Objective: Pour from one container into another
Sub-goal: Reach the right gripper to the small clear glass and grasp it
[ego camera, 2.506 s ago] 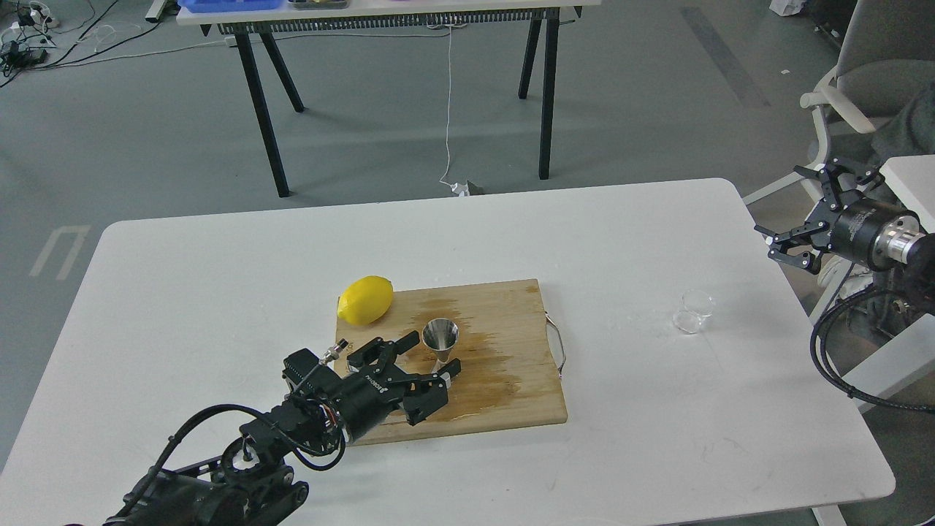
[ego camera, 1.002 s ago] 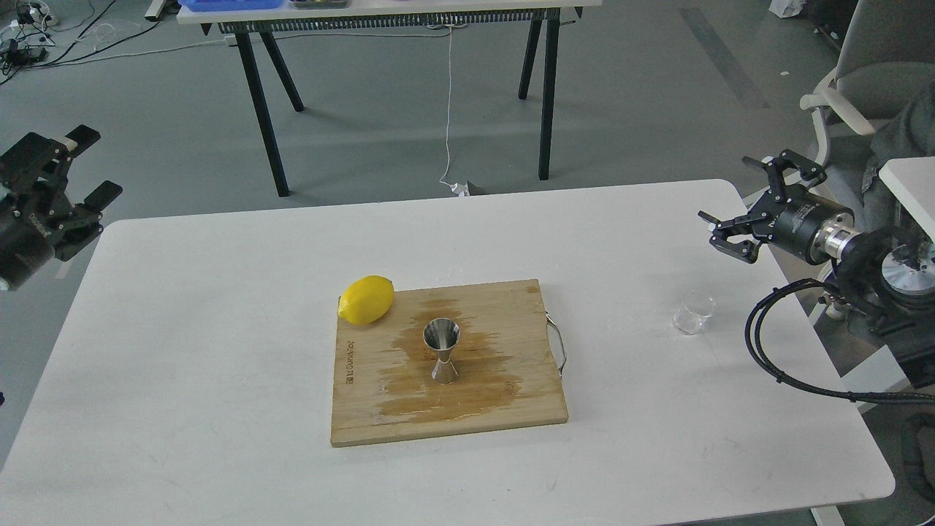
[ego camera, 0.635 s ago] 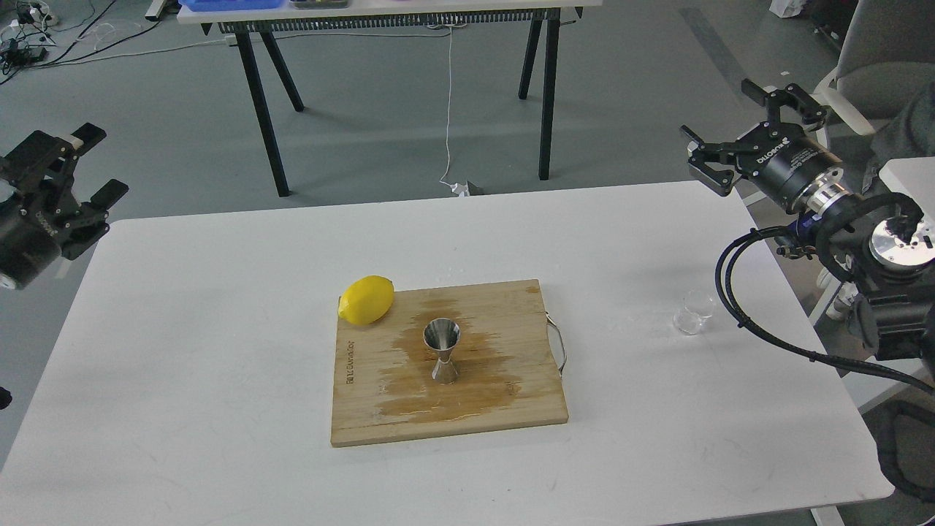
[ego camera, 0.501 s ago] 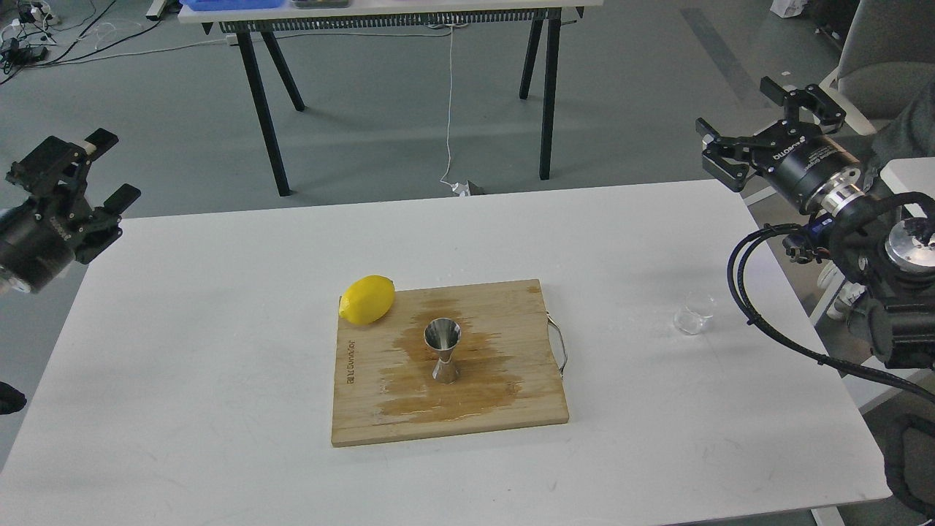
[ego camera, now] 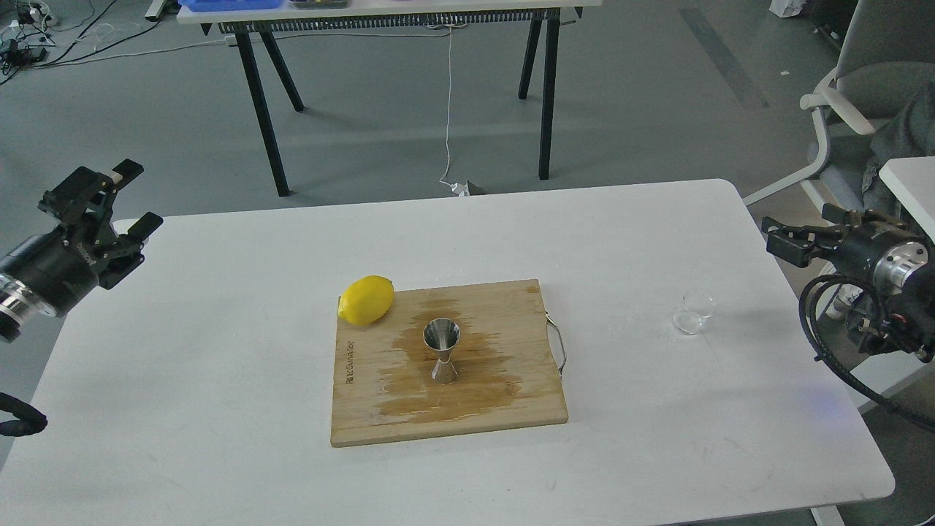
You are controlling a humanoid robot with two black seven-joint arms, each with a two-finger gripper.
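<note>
The clear glass cup (ego camera: 692, 312) stands upright on the white table near its right edge, with nothing holding it. The steel hourglass jigger (ego camera: 442, 349) stands upright in the middle of the wooden cutting board (ego camera: 365, 409), on a wet stain. My left gripper (ego camera: 139, 196) hovers open and empty over the table's far left corner, well away from the jigger. Beyond the table's right edge, my right gripper (ego camera: 803, 228) is open and empty, up and to the right of the cup and pointing left.
A yellow lemon (ego camera: 366, 299) rests at the board's back left corner. The board has a metal handle (ego camera: 559, 351) on its right side. The white table (ego camera: 219, 307) carries all these things. A chair (ego camera: 847, 109) stands at the right, and a black-legged table (ego camera: 394, 14) stands behind.
My left gripper has left the jigger, gone to the far left and crept inward. My right gripper rose high, then dropped back beside the table's right edge. Cup and jigger stayed put.
</note>
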